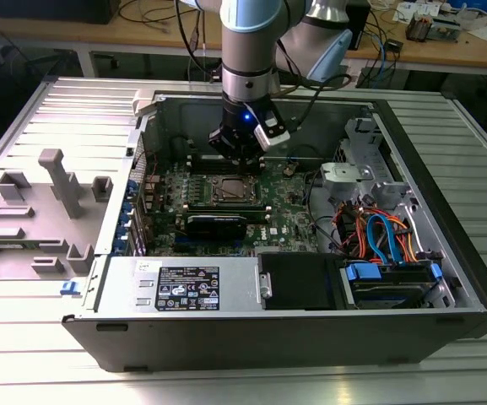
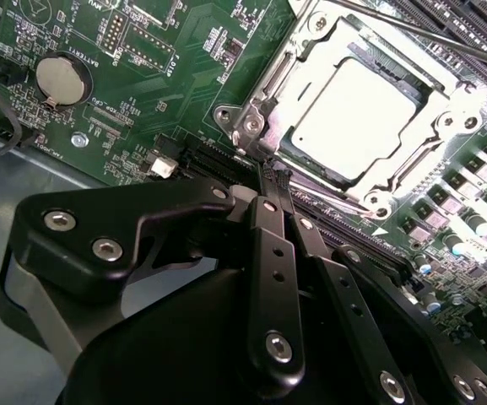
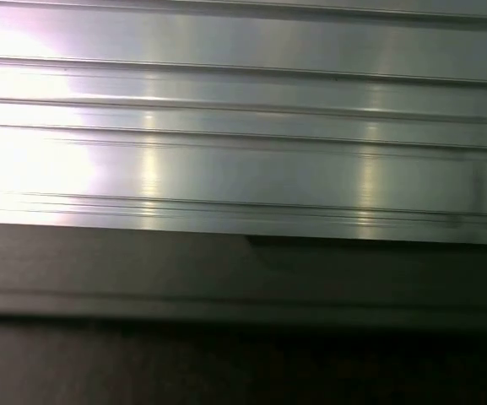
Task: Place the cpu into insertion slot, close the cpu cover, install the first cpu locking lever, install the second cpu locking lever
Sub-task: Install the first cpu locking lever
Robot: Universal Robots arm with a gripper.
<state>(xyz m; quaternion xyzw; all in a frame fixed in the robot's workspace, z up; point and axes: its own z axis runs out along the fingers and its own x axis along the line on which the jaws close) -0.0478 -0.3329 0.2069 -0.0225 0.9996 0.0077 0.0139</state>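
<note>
Gripper (image 2: pixel 275 173) tips against cpu cover (image 2: pixel 289 80)

Item count, open computer case (image 1: pixel 446 253):

- Robot arm (image 1: pixel 251 42): one, fitted with one hand (image 2: pixel 274 179).
- Motherboard (image 1: pixel 285 215): one.
- Insertion slot (image 2: pixel 370 118): one.
- Cpu (image 2: pixel 353 118): one, seated in the slot.
- Cpu cover (image 2: pixel 311 63): one, lying over the chip.
- Coin cell battery (image 2: pixel 62 80): one, in the second wrist view.
- Long black card (image 1: pixel 216 224): one.
- Power supply with label (image 1: pixel 184 287): one.
- Grey plastic fixture (image 1: pixel 62 181) on the tabletop (image 1: pixel 243 380): one.
- Blue cables (image 1: pixel 382 236): two can be made out; the orange ones cannot be counted.
</note>
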